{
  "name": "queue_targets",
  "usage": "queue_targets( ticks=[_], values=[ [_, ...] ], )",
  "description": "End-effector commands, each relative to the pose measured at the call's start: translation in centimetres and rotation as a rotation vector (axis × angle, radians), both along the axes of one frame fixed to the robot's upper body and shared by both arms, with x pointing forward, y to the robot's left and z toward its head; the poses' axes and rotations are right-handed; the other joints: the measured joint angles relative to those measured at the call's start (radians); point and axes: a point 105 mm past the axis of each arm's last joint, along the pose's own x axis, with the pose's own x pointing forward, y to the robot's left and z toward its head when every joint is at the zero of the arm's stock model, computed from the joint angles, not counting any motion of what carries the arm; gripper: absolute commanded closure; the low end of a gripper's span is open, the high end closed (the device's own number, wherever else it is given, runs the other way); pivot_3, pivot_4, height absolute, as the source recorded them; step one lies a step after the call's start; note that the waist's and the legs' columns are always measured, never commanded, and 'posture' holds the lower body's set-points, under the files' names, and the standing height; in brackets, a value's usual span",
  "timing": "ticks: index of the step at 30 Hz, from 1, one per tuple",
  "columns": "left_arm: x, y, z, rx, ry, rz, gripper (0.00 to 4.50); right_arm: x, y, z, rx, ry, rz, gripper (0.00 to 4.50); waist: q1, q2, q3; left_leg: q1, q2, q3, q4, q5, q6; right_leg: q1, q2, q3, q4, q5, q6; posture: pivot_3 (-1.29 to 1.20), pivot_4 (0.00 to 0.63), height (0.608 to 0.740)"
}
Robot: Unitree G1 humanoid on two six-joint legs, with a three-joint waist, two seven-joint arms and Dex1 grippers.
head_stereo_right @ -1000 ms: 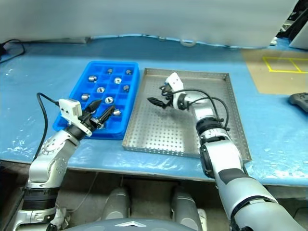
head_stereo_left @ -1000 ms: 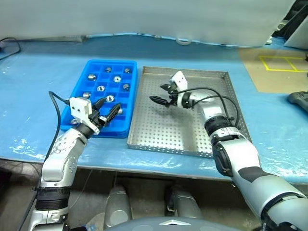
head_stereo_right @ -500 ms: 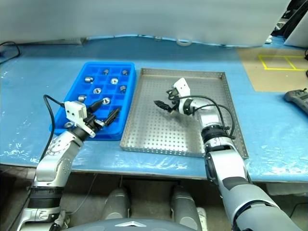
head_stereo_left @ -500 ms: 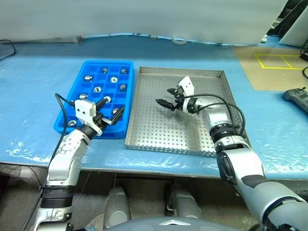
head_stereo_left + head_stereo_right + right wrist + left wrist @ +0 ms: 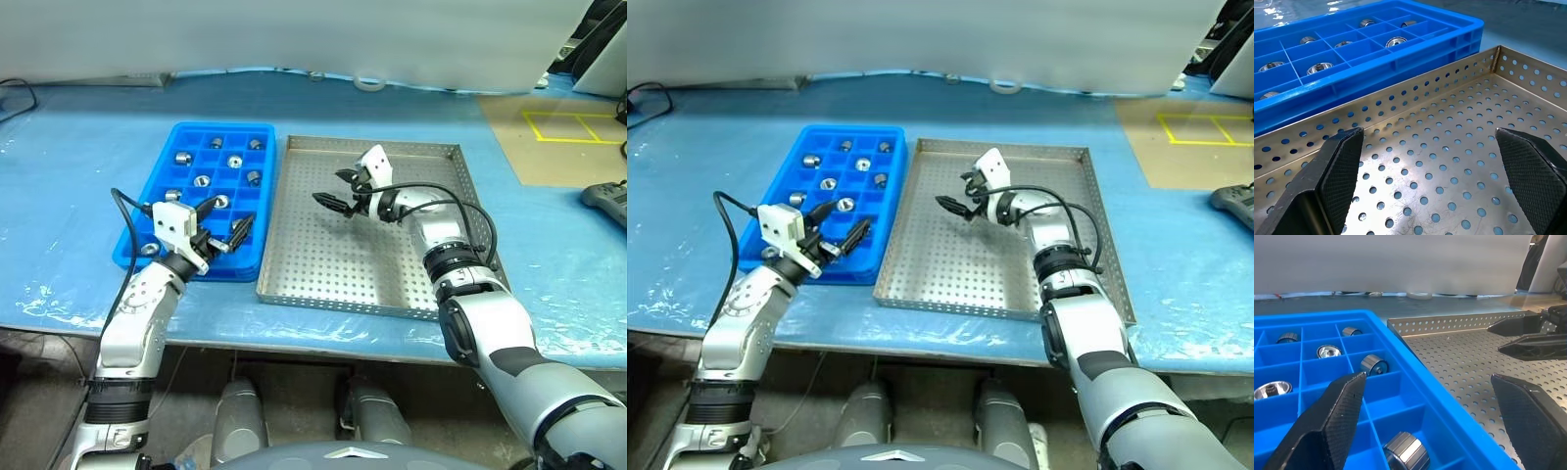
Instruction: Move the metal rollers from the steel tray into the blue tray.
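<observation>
Since a second ago the left end effector [image 5: 226, 228] has spread its fingers from partly closed to wide and holds nothing, poised over the near right corner of the blue tray [image 5: 162, 178], where a roller sits in the compartment just below it — likely one just let go. All the metal rollers [image 5: 202, 180] I can see lie singly in the blue tray's compartments, near the counter's [image 5: 69, 147] left half. Beside it, the steel tray [image 5: 446, 162] shows only bare perforated floor. Over its far middle the right end effector [image 5: 336, 189] hovers, fingers wide apart and empty, pointing toward the blue tray. By my judgement the transfer is essentially complete.
</observation>
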Motion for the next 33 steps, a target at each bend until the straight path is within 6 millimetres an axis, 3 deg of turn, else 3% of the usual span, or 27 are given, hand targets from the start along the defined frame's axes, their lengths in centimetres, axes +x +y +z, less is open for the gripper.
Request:
queue_targets(
  ticks=[1, 13, 18, 33],
  values=[
    [0.1, -0.3, 1.3, 0.013, -0.06, -0.011, 0.04, 0.4, -0.9, 1.0, -0.004, -0.047, -0.022, 0.0, 0.0, 0.0, 0.0, 0.0, 0.0, 0.0, 0.0, 0.0, 0.0, 0.0, 0.0, 0.0, 0.0, 0.0, 0.0, 0.0, 0.15, 0.74],
    [2.2, -1.8, 2.0, 0.063, -0.083, -0.049, 0.04, 0.6, -0.7, 0.9, -0.027, -0.072, -0.042, 0.0, 0.0, 0.0, 0.0, 0.0, 0.0, 0.0, 0.0, 0.0, 0.0, 0.0, 0.0, 0.0, 0.0, 0.0, 0.0, 0.0, 0.15, 0.74],
    [2.1, -2.4, 0.6, 0.099, -0.038, -0.066, 0.04, 0.7, -0.6, 0.9, -0.021, -0.076, -0.047, 0.0, 0.0, 0.0, 0.0, 0.0, 0.0, 0.0, 0.0, 0.0, 0.0, 0.0, 0.0, 0.0, 0.0, 0.0, 0.0, -0.01, 0.15, 0.74],
    [2.6, -2.6, 0.4, 0.097, -0.019, -0.061, 0.04, 0.9, -0.7, 1.0, -0.03, -0.084, -0.059, 0.0, 0.0, 0.0, 0.0, 0.0, 0.0, 0.0, 0.0, 0.0, 0.0, 0.0, 0.0, 0.0, 0.0, 0.0, 0.0, 0.0, 0.15, 0.74]
  ],
)
